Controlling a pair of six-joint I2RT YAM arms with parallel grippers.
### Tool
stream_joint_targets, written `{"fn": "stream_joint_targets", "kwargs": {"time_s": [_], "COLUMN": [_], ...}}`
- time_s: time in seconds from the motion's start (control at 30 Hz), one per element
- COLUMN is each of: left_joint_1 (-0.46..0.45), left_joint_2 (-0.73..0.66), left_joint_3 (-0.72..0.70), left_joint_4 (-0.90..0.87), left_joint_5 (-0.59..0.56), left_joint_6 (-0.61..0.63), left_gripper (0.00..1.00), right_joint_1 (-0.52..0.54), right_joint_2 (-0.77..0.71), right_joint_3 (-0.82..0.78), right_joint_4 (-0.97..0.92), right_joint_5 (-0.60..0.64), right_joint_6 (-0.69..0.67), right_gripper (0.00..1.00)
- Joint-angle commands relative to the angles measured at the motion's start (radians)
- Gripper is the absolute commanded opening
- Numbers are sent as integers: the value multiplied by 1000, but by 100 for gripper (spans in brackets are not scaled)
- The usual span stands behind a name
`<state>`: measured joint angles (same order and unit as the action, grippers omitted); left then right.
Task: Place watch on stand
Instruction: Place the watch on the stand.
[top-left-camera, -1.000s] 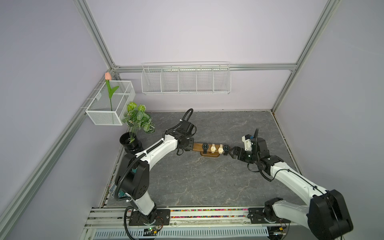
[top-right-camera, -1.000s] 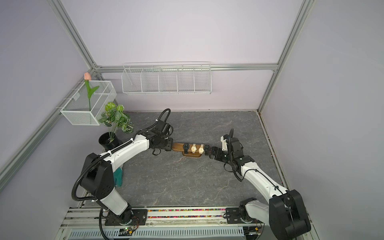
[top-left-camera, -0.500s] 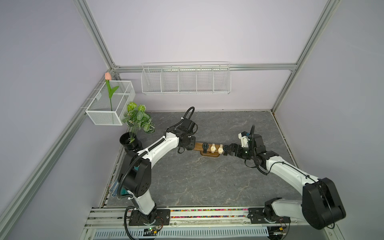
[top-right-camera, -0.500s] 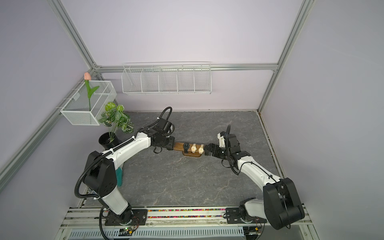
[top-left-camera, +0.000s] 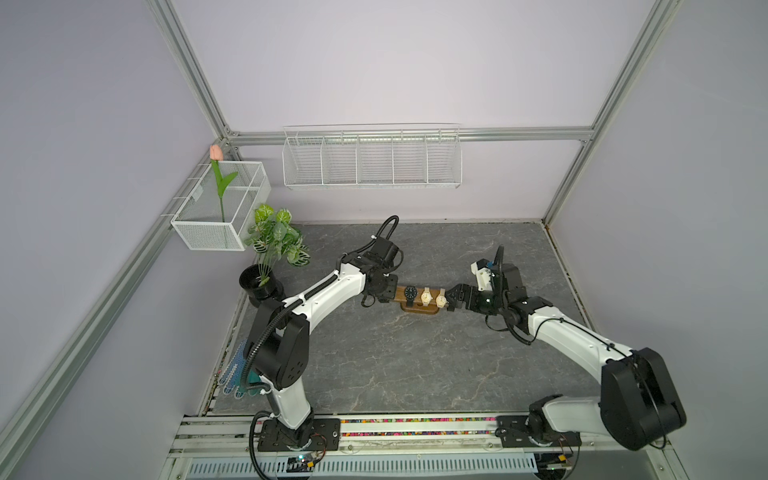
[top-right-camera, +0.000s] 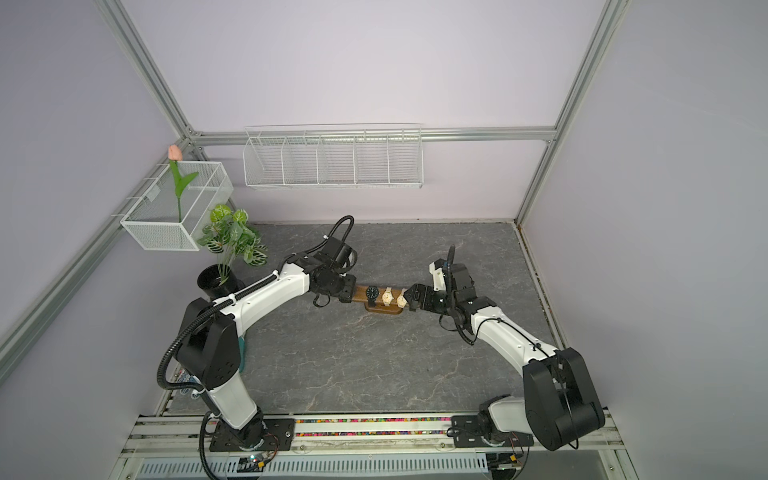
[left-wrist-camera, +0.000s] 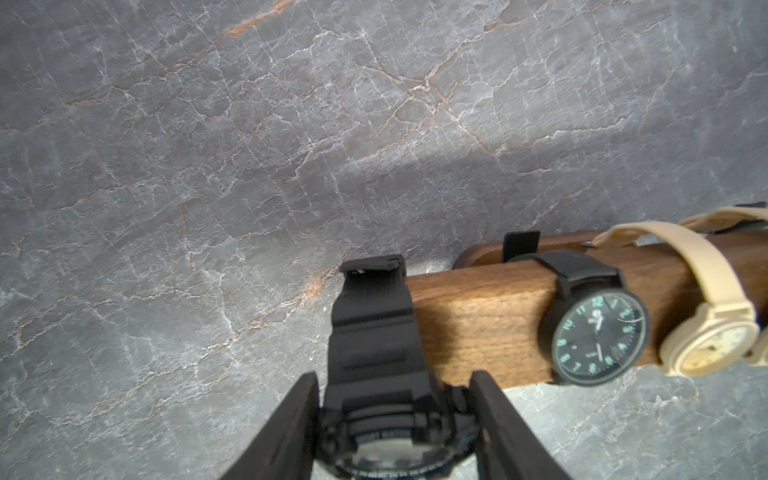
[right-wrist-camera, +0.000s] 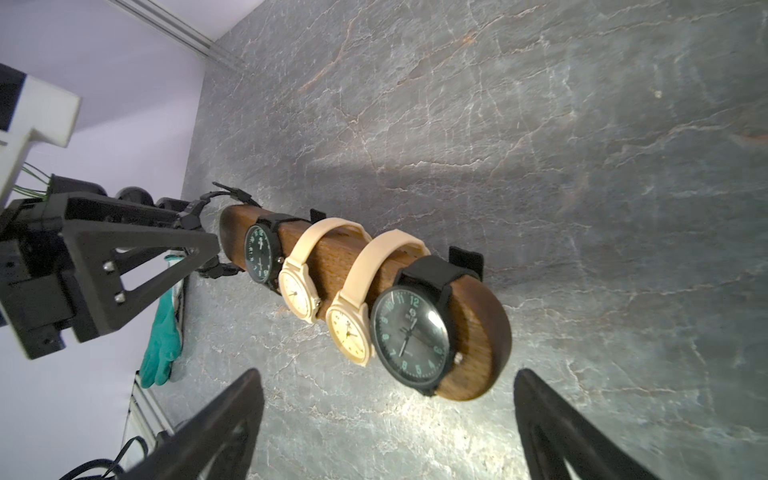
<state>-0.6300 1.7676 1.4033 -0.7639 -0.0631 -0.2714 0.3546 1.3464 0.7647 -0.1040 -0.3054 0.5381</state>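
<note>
The left tool (left-wrist-camera: 395, 399) is clenched on the chunky black watch (left-wrist-camera: 374, 332), its strap at the bare end of the stand (left-wrist-camera: 478, 324) just ahead; the right tool (right-wrist-camera: 388, 386) hangs released off the far end. Best to slide the watch straight along, with the strap loop kept square to the wood.

Bare stretch of stand (left-wrist-camera: 478, 316) bar free between its near end and the dark-dial watch (left-wrist-camera: 598, 336), left claw (left-wrist-camera: 395, 376) gripping black strap watch (left-wrist-camera: 374, 324) crowding that end, right claw (right-wrist-camera: 388, 374) spread wide off the opposite end, counter (top-left-camera: 374, 365) open in front, potted plant (top-left-camera: 270, 249) at the counter's left edge.
</note>
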Motion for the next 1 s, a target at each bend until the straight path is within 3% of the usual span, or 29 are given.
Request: {"fn": "stream_joint_targets", "kwargs": {"time_s": [0.0, 0.3, 0.63, 0.97], "left_joint_1": [-9, -31, -59, -66], "left_joint_2": [11, 33, 67, 90], "left_joint_3": [37, 65, 110, 123], "left_joint_4": [-33, -53, -74, -77], "left_joint_5": [-13, -14, -6, 6], "left_joint_6": [24, 33, 36, 28], "left_gripper": [41, 41, 41, 42], "right_joint_1": [-13, -6, 20, 27], "right_joint_2": [-26, 3, 54, 76], "right_joint_3": [12, 16, 65, 82], "right_joint_4": [-51, -53, -51, -45], "right_joint_5": [33, -21, -40, -40], "right_joint_6": [-15, -20, -38, -39], "right_gripper": [94, 99, 91, 89]}}
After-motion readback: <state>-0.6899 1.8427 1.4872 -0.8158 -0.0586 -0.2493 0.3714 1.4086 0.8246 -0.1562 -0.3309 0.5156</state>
